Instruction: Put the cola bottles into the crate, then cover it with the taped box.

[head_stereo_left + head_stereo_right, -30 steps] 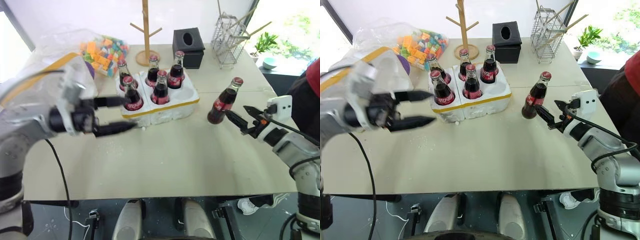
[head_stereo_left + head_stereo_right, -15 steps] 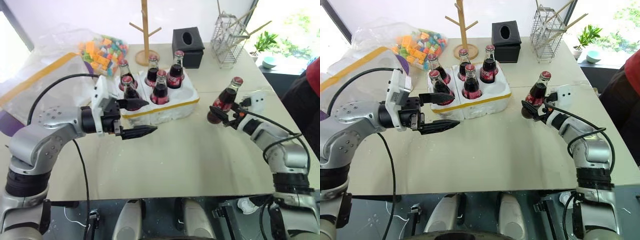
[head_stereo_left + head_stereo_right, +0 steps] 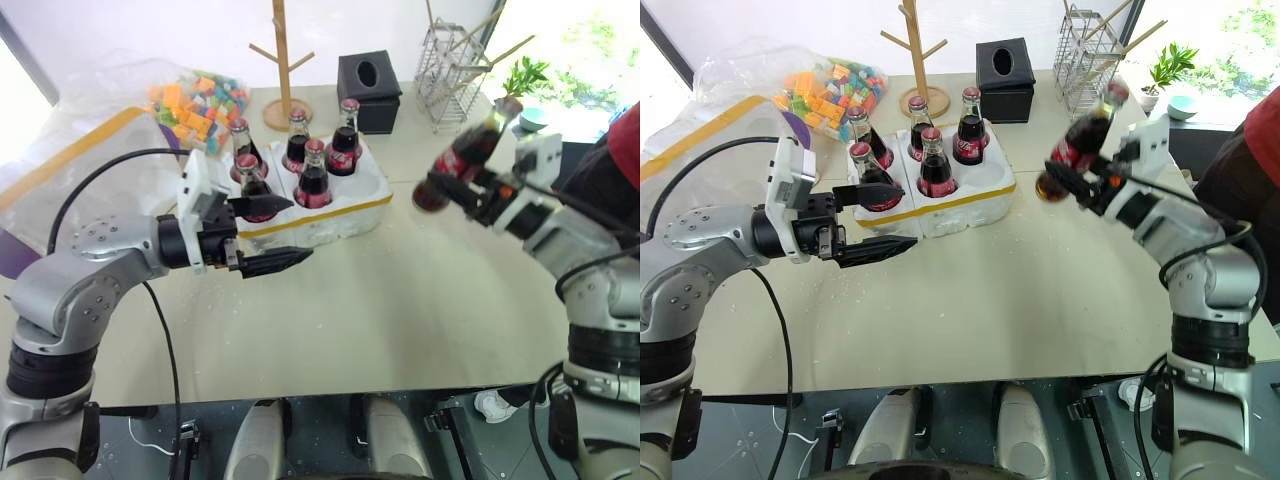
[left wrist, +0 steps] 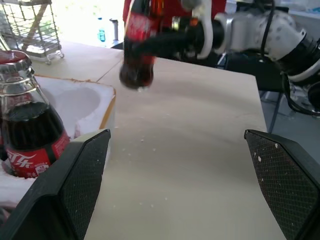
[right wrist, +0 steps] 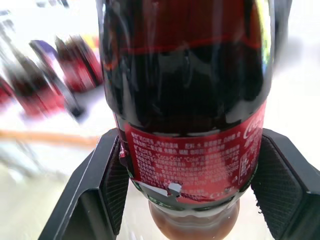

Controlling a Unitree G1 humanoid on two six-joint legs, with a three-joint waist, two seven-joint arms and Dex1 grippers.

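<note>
1. Beige desk (image 3: 1040, 290) carries the crate (image 3: 970, 195); taped box (image 3: 70, 170) lies well beside crate, on the left pincer's side.
2. Crate holds five cola bottles (image 3: 931, 165); w/ one well free at its near corner, toward the held bottle.
3. Right pincer (image 3: 1080, 180) is clenched on the sixth bottle (image 3: 1075, 150), tilted, off the desk, beside crate. Straighten it upright before lowering into free well.
4. Left pincer (image 3: 270, 232) spread wide, empty, at crate's front — keep it clear of the drop path.
</note>
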